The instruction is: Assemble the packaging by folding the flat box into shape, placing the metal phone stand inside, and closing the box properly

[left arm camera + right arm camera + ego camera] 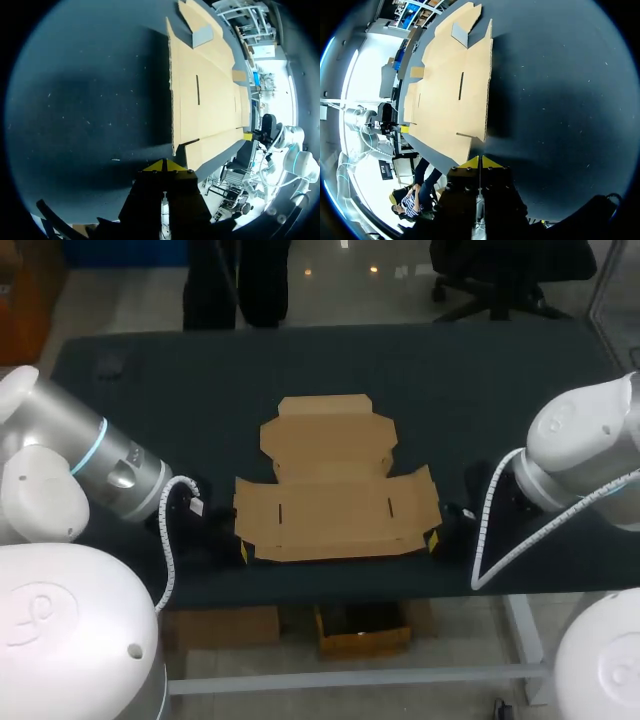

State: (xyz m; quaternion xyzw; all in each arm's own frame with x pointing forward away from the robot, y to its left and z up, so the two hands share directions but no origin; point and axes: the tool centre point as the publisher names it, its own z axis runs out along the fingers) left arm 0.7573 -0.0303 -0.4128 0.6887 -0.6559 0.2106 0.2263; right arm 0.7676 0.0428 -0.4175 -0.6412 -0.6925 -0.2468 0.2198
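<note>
The flat cardboard box (330, 490) lies unfolded on the dark table (150, 390), near its front edge, flaps spread out. The left gripper (243, 551) sits low just beside the box's near left corner, its yellow tips pressed together on nothing. The right gripper (434, 540) sits likewise at the near right corner, tips together.

Head view looks down from behind; low wrist views face each other across the shared flat box (335, 510).
</note>
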